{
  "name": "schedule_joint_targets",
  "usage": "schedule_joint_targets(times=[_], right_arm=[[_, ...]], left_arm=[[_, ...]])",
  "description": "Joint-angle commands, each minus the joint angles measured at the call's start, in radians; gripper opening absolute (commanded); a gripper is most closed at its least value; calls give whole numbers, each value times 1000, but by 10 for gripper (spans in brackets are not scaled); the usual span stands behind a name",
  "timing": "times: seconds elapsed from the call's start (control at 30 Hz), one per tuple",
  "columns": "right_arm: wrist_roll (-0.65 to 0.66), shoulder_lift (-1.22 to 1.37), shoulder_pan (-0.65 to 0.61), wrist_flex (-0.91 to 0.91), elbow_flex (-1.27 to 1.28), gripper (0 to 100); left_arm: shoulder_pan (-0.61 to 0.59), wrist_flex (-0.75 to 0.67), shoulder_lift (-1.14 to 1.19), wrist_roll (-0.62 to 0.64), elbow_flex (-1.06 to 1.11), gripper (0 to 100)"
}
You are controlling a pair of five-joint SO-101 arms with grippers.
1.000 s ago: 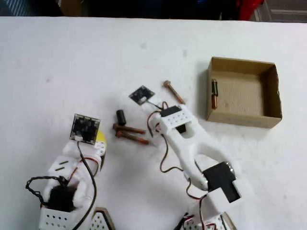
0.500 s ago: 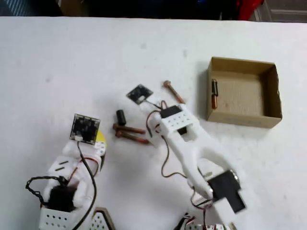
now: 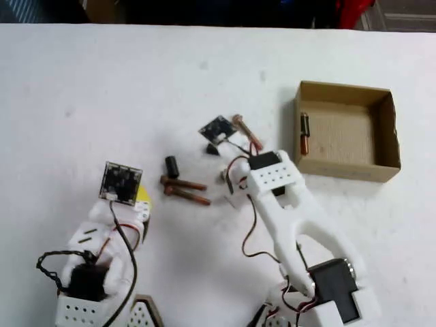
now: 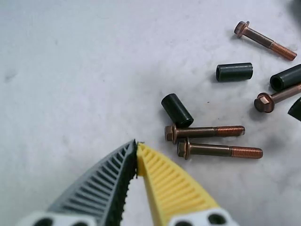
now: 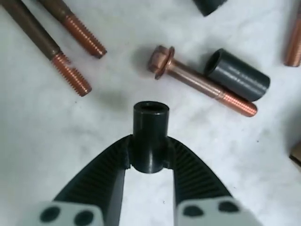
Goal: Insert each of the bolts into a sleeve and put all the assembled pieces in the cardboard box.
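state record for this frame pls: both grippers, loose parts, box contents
right gripper: shut on a black sleeve, open end pointing away from the wrist
left gripper: shut, holding nothing, over the table near two bolts lying side by side
loose bolts: four on the table, none in a sleeve
loose sleeves: three lying on the table
cardboard box: one assembled piece inside, along the wall nearest the loose parts

My right arm (image 3: 276,180) lies stretched between a pair of bolts (image 3: 185,184) and the cardboard box (image 3: 347,167), which holds one assembled piece (image 3: 304,133).
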Motion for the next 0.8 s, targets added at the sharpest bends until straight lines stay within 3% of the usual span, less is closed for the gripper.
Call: schedule_joint_targets(times=[0.0,0.2,0.43,0.77], right_arm=[[21,-77,15,-5,0,19],[14,-269,7,124,-2,21],[-9,-588,15,286,9,18],[-3,-1040,15,245,255,17]], left_arm=[[-7,-9,-7,-11,-8,23],[4,-11,-7,-8,3,24],[4,-163,-7,-9,95,23],[16,-190,-7,-6,107,24]])
